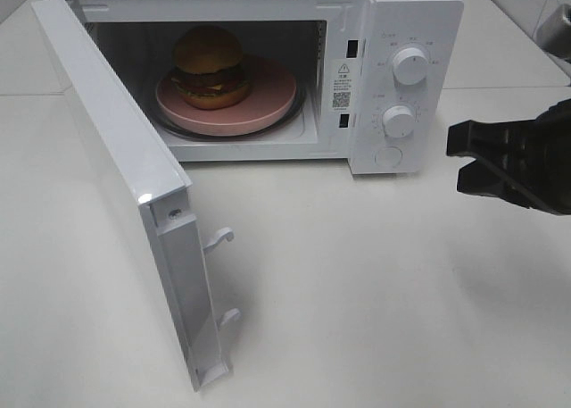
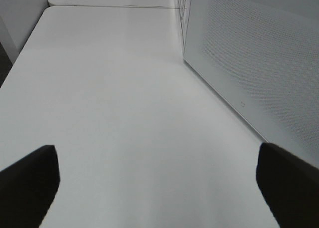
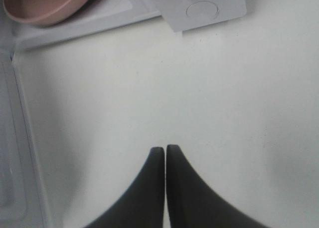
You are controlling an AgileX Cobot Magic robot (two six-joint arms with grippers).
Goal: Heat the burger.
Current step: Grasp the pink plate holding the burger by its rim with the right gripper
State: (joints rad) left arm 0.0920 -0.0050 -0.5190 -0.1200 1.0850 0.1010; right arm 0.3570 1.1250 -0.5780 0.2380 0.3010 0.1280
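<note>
The burger (image 1: 209,64) sits inside the microwave (image 1: 415,33), on a pink plate (image 1: 272,100) that rests on the turntable. It is tall for its width. It has a domed golden-brown bun on top, a dark patty under it, paler filling showing at the edge, and a brown bottom bun. It stands left of the plate's middle, leaving a broad pink crescent bare on the right.

The door (image 1: 116,185) is swung wide open towards the front left, with its two white latch hooks sticking out from the edge. On the panel to the right of the cavity are two white knobs, one (image 1: 409,66) above the other (image 1: 398,120), with a round button (image 1: 389,155) below them.

The right claw (image 3: 165,149) is shut, its two black tips pressed together and gripping nothing. It hovers over bare bench (image 1: 357,292), right of the microwave's front and apart from it. The left claw (image 2: 157,158) is spread wide and empty, low over the bench beside the door's dotted outer face; I cannot see it from the high camera.

The bench is plain white and matte, made of several tops butted together with thin seams between them. The oven's shadow falls softly across it. Pale wall tiles show at the far right corner.
</note>
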